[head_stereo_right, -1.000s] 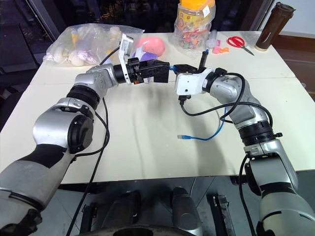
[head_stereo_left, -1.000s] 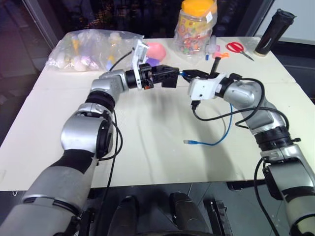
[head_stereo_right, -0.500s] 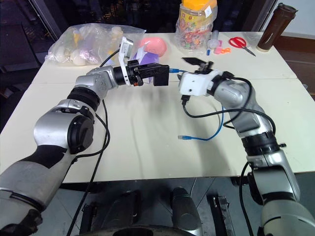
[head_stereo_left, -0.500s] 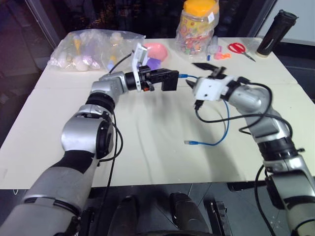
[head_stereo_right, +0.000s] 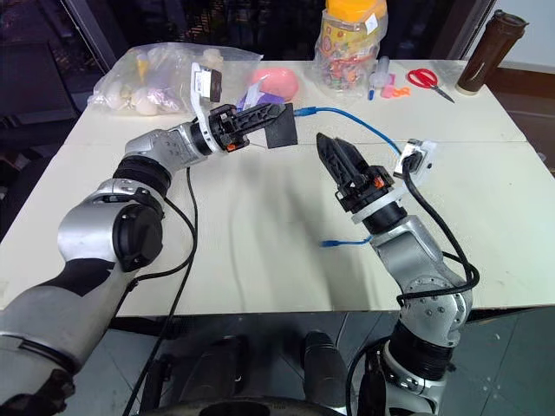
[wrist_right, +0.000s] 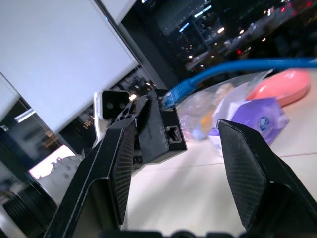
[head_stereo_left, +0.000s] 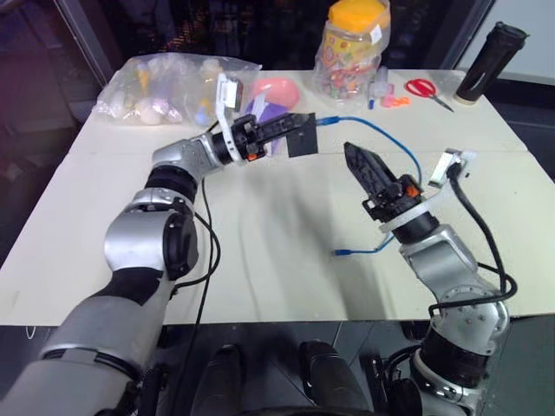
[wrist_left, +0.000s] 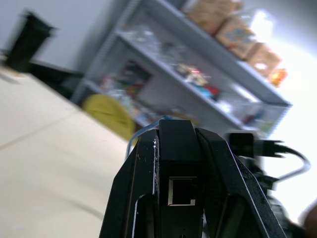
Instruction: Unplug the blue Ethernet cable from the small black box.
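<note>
Left pincer (head_stereo_left: 290, 134) clamping small black box (head_stereo_left: 302, 136), raised above counter (head_stereo_left: 260, 225). Blue cable (head_stereo_left: 373, 132) plugged in, trailing to counter. Right pincer (head_stereo_left: 364, 169) standing apart, empty, nearby. Unplugging step pending; next move needing right pincer gripping plug, pulling straight.

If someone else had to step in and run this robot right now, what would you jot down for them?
Left claw: shut on the small black box, held up above the table.
Right claw: open, holding nothing, raised in the air a little short of the box.
Blue Ethernet cable: one plug is in the box; the cord arcs away behind the right arm, and its free plug end lies on the table.
Done: box lifted and gripped.
Left: take hold of the cable near the box with the right claw and pull the plug out.
</note>
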Motion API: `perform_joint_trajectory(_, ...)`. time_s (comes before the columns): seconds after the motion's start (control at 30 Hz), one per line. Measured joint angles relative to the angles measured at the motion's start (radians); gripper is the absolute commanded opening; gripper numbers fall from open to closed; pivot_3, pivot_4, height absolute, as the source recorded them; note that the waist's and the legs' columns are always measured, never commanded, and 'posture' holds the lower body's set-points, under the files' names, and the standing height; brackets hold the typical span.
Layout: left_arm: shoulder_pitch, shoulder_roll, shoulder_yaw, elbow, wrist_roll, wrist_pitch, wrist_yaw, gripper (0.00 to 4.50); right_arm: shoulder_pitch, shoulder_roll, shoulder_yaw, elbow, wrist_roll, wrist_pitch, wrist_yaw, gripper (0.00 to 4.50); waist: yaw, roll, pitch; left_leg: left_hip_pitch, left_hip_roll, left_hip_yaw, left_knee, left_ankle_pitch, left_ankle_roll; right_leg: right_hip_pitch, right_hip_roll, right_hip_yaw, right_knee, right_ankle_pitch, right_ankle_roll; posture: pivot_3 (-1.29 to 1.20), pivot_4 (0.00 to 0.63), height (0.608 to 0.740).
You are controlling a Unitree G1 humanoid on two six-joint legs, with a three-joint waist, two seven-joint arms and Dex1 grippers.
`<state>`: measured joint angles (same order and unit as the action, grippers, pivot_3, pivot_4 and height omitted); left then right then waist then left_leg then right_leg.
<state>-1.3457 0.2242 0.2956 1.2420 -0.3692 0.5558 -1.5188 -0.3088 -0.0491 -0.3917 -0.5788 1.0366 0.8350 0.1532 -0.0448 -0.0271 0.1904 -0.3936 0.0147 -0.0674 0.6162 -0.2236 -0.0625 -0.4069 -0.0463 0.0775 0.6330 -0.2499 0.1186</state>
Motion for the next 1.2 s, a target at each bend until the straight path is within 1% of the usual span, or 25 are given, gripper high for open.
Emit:
perform_joint_trajectory(0.1,0.01,-0.016,-0.01,-0.033,-0.007,0.05,-0.04,0.5,-0.023,-0.008,0.008,0.023,0.042,-0.025,-0.037,2.68,0.0,0.0,0.0,0.0,0.0,0.0,-0.001,0.0,0.0,0.0,0.0,0.0,0.0,0.0,0.0,0.0,0.15,0.739)
perform_joint_trajectory(0.27,0.019,-0.028,-0.018,-0.065,-0.012,0.075,-0.045,0.5,-0.031,-0.034,0.054,0.036,0.076,-0.047,-0.05,2.68,-0.001,0.0,0.0,0.0,0.0,0.0,-0.002,0.0,0.0,-0.001,0.0,0.0,0.0,0.0,0.0,0.0,0.15,0.739)
perform_joint_trajectory(0.73,0.046,-0.043,-0.027,-0.107,-0.037,0.135,-0.041,0.5,-0.04,-0.069,0.133,0.096,0.074,-0.141,-0.048,2.68,0.0,0.0,0.0,-0.001,0.0,0.0,-0.001,0.0,0.0,-0.001,0.0,0.0,-0.001,0.0,0.0,0.0,0.15,0.739)
perform_joint_trajectory(0.87,0.049,-0.06,-0.031,-0.12,-0.038,0.138,-0.041,0.5,-0.04,-0.08,0.149,0.096,0.074,-0.158,-0.048,2.68,0.0,0.0,0.0,-0.001,0.0,0.0,-0.001,0.0,0.0,-0.001,0.0,0.0,-0.001,0.0,0.0,0.0,0.15,0.739)
perform_joint_trajectory(0.93,0.053,-0.064,-0.038,-0.126,-0.038,0.139,-0.041,0.5,-0.04,-0.082,0.157,0.097,0.074,-0.165,-0.048,2.17,-0.001,0.0,0.0,-0.001,0.0,0.0,-0.001,0.0,0.0,-0.001,0.0,0.0,-0.001,0.0,0.0,0.0,0.15,0.739)
perform_joint_trajectory(1.0,0.057,-0.068,-0.046,-0.126,-0.038,0.139,-0.042,0.5,-0.04,-0.088,0.162,0.097,0.07,-0.167,-0.048,1.43,-0.001,0.0,0.0,-0.001,0.0,0.0,-0.001,0.0,0.0,-0.001,0.0,0.0,-0.001,0.0,0.0,0.0,0.15,0.739)
perform_joint_trajectory(1.03,0.059,-0.069,-0.048,-0.126,-0.037,0.139,-0.04,0.5,-0.04,-0.089,0.166,0.097,0.07,-0.168,-0.046,0.97,-0.001,0.0,0.0,-0.001,0.0,0.0,-0.001,0.0,0.0,-0.001,0.0,0.0,-0.001,0.0,0.0,0.0,0.15,0.739)
perform_joint_trajectory(1.07,0.061,-0.068,-0.047,-0.126,-0.038,0.14,-0.038,0.5,-0.04,-0.089,0.169,0.097,0.07,-0.174,-0.042,0.33,-0.001,0.0,0.0,-0.001,0.0,0.0,-0.001,0.0,0.0,-0.001,0.0,0.0,-0.001,0.0,0.0,0.0,0.15,0.739)
perform_joint_trajectory(1.1,0.065,-0.068,-0.046,-0.129,-0.047,0.141,-0.041,0.5,-0.04,-0.09,0.169,0.097,0.068,-0.181,-0.041,0.02,-0.001,0.0,0.0,-0.001,0.0,0.0,-0.001,0.0,0.0,-0.001,0.0,0.0,-0.001,0.0,0.0,0.0,0.15,0.739)
perform_joint_trajectory(1.2,0.067,-0.066,-0.046,-0.129,-0.055,0.141,-0.036,0.5,-0.039,-0.092,0.175,0.098,0.068,-0.193,-0.041,0.02,0.0,0.0,0.0,-0.001,0.0,0.0,-0.001,0.0,0.0,-0.001,0.0,0.0,-0.001,0.0,0.0,0.0,0.15,0.739)
